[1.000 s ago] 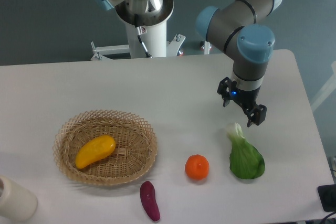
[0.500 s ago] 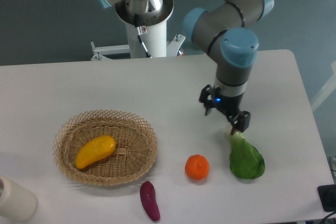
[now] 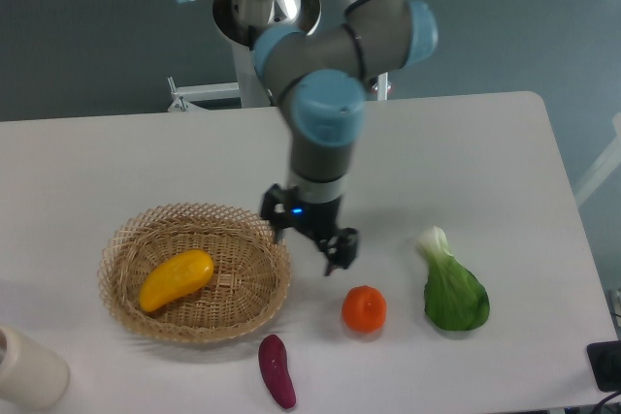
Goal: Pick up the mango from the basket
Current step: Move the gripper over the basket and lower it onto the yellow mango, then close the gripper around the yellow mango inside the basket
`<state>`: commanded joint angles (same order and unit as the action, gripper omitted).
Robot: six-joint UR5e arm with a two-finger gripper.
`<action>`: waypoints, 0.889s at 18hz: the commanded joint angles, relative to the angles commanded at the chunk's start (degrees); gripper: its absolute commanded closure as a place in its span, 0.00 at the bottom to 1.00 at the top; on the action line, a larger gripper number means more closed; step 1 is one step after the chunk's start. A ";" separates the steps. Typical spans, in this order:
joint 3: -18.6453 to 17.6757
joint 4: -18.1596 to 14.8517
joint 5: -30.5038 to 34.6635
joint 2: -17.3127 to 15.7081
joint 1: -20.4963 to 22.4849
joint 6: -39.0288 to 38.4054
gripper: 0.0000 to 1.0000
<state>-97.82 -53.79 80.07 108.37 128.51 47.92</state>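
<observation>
Currently in the approach step. Gripper (image 3: 310,238) at frame centre, fingers spread and empty, just right of the basket (image 3: 258,239) rim. Mango (image 3: 176,278) lies in the basket's left half, lower left of frame. Next: shift left over it, then descend.

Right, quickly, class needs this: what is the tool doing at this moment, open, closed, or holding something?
Tool: open, holding nothing, just right of the basket.
</observation>
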 joint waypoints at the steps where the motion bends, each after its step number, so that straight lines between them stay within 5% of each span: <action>1: 0.44 0.09 0.00 0.26 -1.06 -0.62 0.00; 16: 0.71 0.53 1.05 5.45 -12.84 -3.09 0.00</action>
<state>-97.12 -53.26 81.12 113.82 115.67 44.82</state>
